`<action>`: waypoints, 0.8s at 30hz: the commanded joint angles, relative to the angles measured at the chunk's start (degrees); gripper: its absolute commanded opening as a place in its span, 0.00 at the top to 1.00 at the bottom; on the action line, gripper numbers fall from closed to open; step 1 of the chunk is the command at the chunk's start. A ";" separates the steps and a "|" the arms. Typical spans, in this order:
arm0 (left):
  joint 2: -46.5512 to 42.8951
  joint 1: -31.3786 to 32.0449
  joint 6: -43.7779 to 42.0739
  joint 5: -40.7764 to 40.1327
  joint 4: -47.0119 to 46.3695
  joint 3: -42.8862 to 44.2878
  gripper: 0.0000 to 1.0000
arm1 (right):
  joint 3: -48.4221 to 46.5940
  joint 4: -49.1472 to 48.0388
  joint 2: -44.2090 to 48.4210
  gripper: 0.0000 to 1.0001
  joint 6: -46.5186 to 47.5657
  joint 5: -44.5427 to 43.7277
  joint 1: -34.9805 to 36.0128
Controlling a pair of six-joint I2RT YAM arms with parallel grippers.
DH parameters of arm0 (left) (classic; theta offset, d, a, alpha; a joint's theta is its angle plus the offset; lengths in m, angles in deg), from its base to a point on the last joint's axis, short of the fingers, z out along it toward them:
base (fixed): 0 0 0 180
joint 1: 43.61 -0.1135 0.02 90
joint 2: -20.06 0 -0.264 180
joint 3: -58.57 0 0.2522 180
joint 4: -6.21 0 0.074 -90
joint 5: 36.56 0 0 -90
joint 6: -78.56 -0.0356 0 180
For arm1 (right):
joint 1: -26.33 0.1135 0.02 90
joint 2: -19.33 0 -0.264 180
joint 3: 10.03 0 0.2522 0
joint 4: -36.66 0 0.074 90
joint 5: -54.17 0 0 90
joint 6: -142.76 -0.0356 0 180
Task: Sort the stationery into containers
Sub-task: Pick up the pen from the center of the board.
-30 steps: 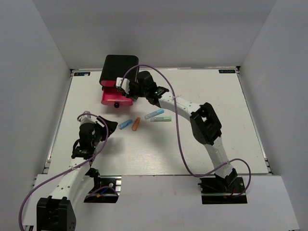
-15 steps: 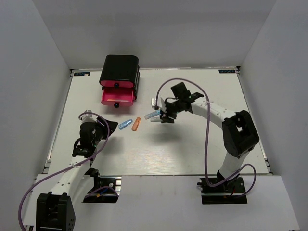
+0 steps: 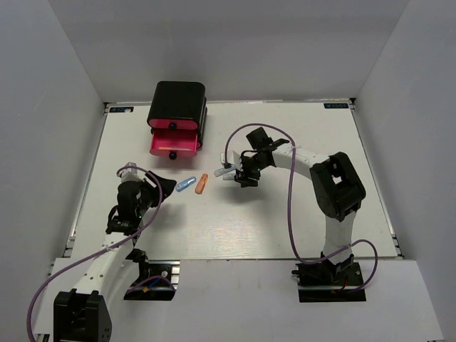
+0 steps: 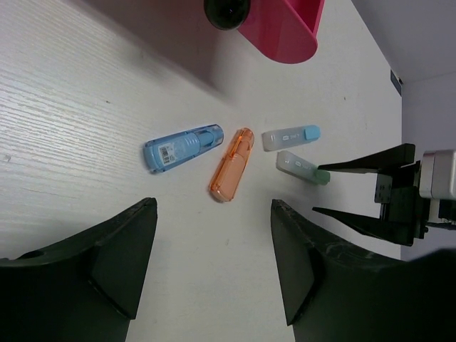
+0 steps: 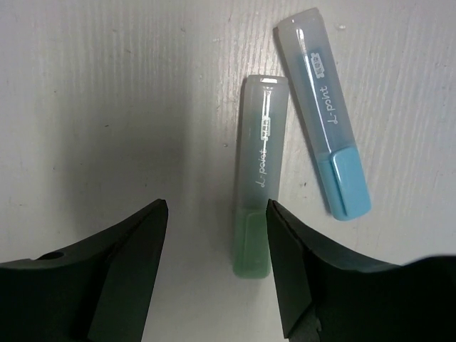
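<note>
The black cabinet (image 3: 177, 105) stands at the back left, with a pink drawer (image 3: 173, 145) pulled out, its knob (image 4: 226, 10) toward me. Several stationery pieces lie in front of it: a blue one (image 4: 183, 147), an orange one (image 4: 232, 164), a light-blue-capped one (image 5: 324, 110) and a green-capped one (image 5: 260, 178). My right gripper (image 5: 217, 214) hangs open over the green-capped piece, which lies between the fingers near the right one. My left gripper (image 4: 214, 214) is open and empty, short of the blue and orange pieces.
The right arm (image 3: 313, 160) arches over the table's right half, its cable looping above the pieces. White walls enclose the table (image 3: 235, 221) on three sides. The blue piece (image 3: 187, 184) and orange piece (image 3: 202, 184) lie side by side.
My right gripper left the open drawer, swung right and forward, and came down open over the green-capped piece. The left arm barely shifted.
</note>
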 commanded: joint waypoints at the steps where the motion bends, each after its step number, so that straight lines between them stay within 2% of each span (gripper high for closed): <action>1: -0.77 0.26 -1.64 0.63 1.43 2.24 0.25 | -2.70 -0.12 -0.60 0.36 1.13 -0.66 -0.21; 6: -0.25 0.26 -1.64 1.85 1.43 2.76 0.25 | -4.36 1.46 -3.05 0.37 2.19 -1.53 -0.29; 10: 1.51 0.26 -2.77 1.86 1.43 3.82 0.25 | -13.04 13.64 -8.68 0.39 7.45 0.57 -0.65; 16: 2.04 0.26 -2.78 1.86 1.43 4.35 0.25 | -17.28 16.39 -13.60 0.42 9.83 -1.80 -1.00; 17: 1.34 0.26 -2.78 1.86 1.43 3.83 0.25 | -17.29 16.84 -14.04 0.44 10.71 -1.71 -0.74; 20: 0.29 0.26 -2.78 1.86 1.43 3.30 0.25 | -16.07 19.21 -13.87 0.61 12.38 -1.71 -0.47; 21: 0.28 0.26 -2.78 1.86 1.43 2.60 0.25 | -15.53 20.26 -13.09 0.74 12.91 -1.45 -0.30; 23: -0.24 0.26 -2.78 1.86 1.43 2.07 0.25 | -12.11 21.23 -11.16 0.84 14.13 -1.45 0.14; 24: -0.25 0.26 -2.78 1.86 1.43 1.46 0.25 | -8.97 21.50 -10.45 0.94 15.10 -1.27 0.58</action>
